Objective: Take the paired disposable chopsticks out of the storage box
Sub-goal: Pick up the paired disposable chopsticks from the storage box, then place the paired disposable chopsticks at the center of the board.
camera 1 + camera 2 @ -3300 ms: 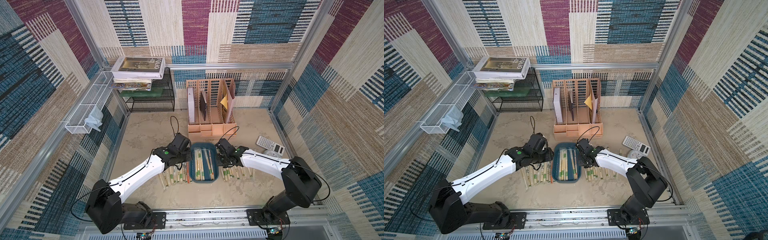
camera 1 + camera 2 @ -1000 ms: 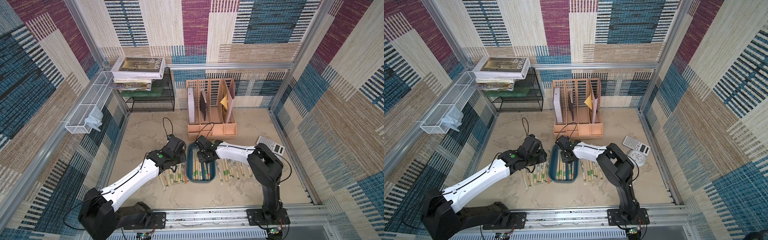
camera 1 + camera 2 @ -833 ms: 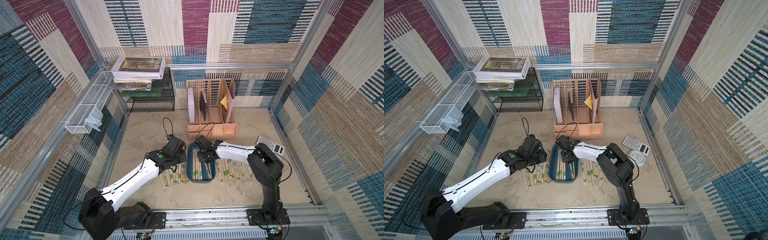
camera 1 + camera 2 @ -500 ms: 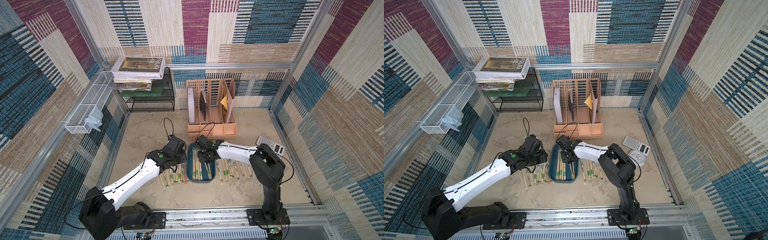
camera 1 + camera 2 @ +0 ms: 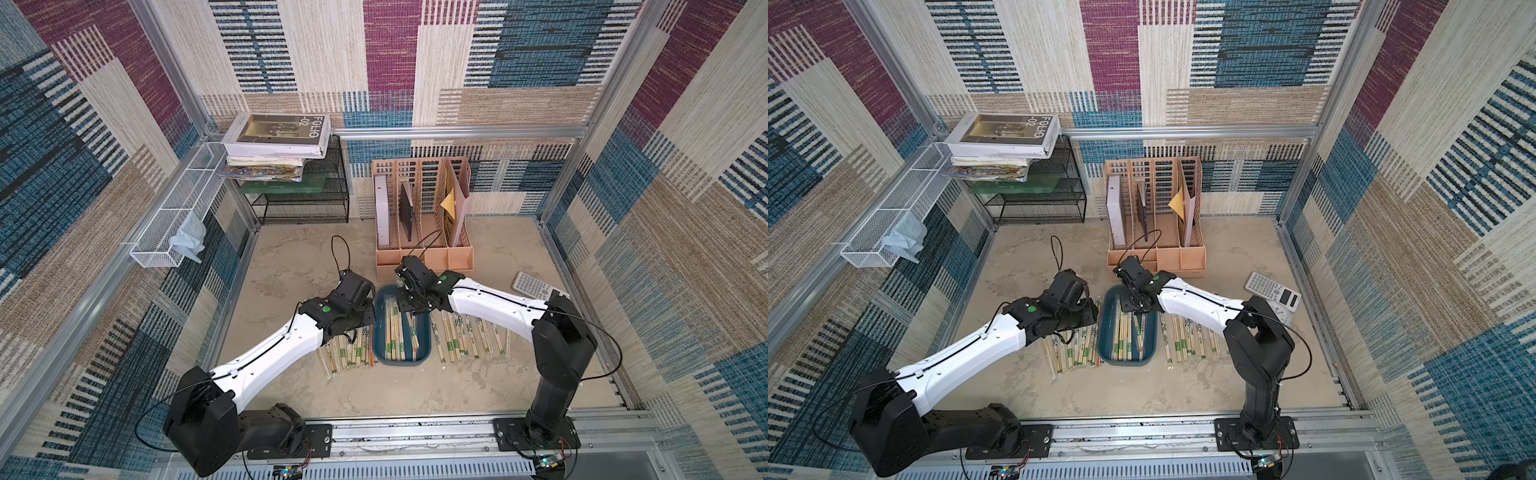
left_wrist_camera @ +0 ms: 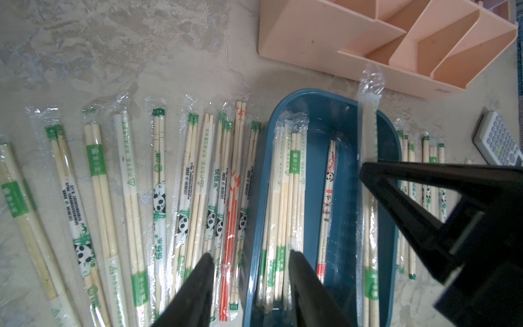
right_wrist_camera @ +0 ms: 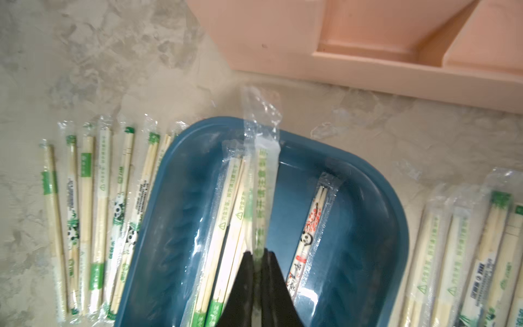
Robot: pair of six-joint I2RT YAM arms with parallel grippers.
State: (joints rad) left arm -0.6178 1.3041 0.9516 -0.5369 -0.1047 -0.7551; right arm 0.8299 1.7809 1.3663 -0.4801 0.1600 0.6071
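The dark teal storage box (image 5: 401, 362) (image 5: 1127, 360) lies on the table between my arms, with several wrapped paired disposable chopsticks (image 5: 392, 332) (image 6: 285, 198) (image 7: 226, 226) inside. My right gripper (image 7: 259, 254) (image 5: 409, 305) is over the box's far end, shut on one green-printed pair (image 7: 261, 175) (image 6: 369, 127) whose wrapper tip reaches past the far rim. My left gripper (image 6: 251, 256) (image 5: 359, 318) hovers open over the box's left rim, holding nothing. More pairs lie in rows on the table left (image 5: 347, 353) and right (image 5: 465, 336) of the box.
A peach file organizer (image 5: 424, 220) stands just behind the box. A black mesh rack (image 5: 299, 199) with stacked books (image 5: 278, 137) is at the back left. A calculator (image 5: 536, 286) lies to the right. A white wire basket (image 5: 174, 224) hangs on the left wall.
My right gripper has closed on one pair at the box's far end, after swinging over from the right row. The left arm has shifted slightly to the left.
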